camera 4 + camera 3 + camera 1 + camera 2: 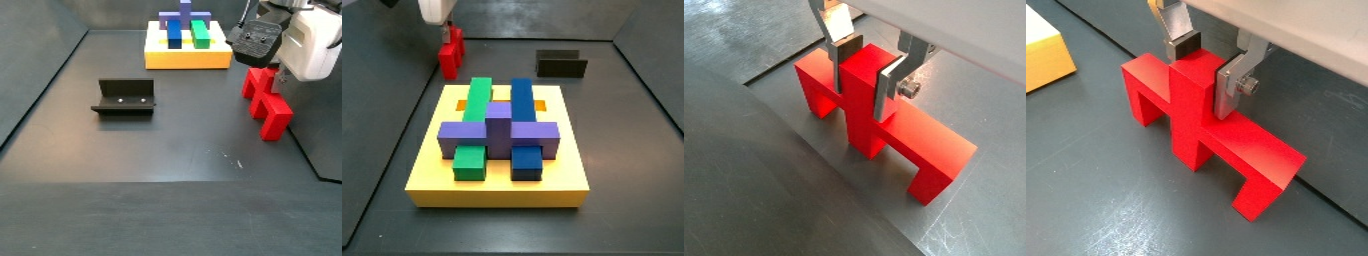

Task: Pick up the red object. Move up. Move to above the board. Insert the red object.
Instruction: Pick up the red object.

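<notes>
The red object point(871, 115) stands on the dark floor, a bar with two short legs and a raised middle stem; it also shows in a wrist view point(1193, 110) and in both side views point(449, 55) point(267, 100). My gripper point(869, 62) sits over it with its silver fingers on either side of the stem, pressed against it point(1207, 62). In a side view the gripper point(267, 72) reaches down onto the object's upper end. The board point(502, 180), a thick yellow slab holding green, blue and purple blocks, lies apart from the object point(187, 60).
The dark fixture point(561, 65) stands on the floor beyond the board, and to the left of the red object in a side view point(124, 98). A yellow corner of the board point(1046, 55) shows near the object. Dark walls point(643, 70) enclose the floor.
</notes>
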Robot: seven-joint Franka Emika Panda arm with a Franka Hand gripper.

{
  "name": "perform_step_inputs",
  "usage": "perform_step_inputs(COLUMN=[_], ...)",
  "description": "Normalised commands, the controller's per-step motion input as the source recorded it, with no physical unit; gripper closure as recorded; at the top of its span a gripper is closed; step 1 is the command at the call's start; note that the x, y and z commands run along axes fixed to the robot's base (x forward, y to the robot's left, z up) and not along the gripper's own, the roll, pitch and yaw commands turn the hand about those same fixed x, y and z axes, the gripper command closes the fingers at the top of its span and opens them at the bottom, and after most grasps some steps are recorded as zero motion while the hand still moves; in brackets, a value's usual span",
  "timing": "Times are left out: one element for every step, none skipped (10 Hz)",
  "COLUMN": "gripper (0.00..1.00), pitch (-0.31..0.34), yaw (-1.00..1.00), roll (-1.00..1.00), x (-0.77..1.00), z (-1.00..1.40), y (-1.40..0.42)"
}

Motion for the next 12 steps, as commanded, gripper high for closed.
perform_step_inputs(gripper=[1.00,1.00,1.00,1.00,1.00,1.00,1.00,1.00,1.00,1.00,1.00,1.00], pitch=[0.000,0.000,0.000,0.000,0.000,0.000,0.000,0.000,0.000,0.000,0.000,0.000], yaw=[0.00,0.00,0.00,0.00,0.00,0.00,0.00,0.00,0.00,0.00,0.00,0.00], roll=[0.00,0.00,0.00,0.00,0.00,0.00,0.00,0.00,0.00,0.00,0.00,0.00], x=[0.00,0.00,0.00,0.00,0.00,0.00,0.00,0.00,0.00,0.00,0.00,0.00], z=[0.00,0.00,0.00,0.00,0.00,0.00,0.00,0.00,0.00,0.00,0.00,0.00], y=[0.00,0.00,0.00,0.00,0.00,0.00,0.00,0.00,0.00,0.00,0.00,0.00])
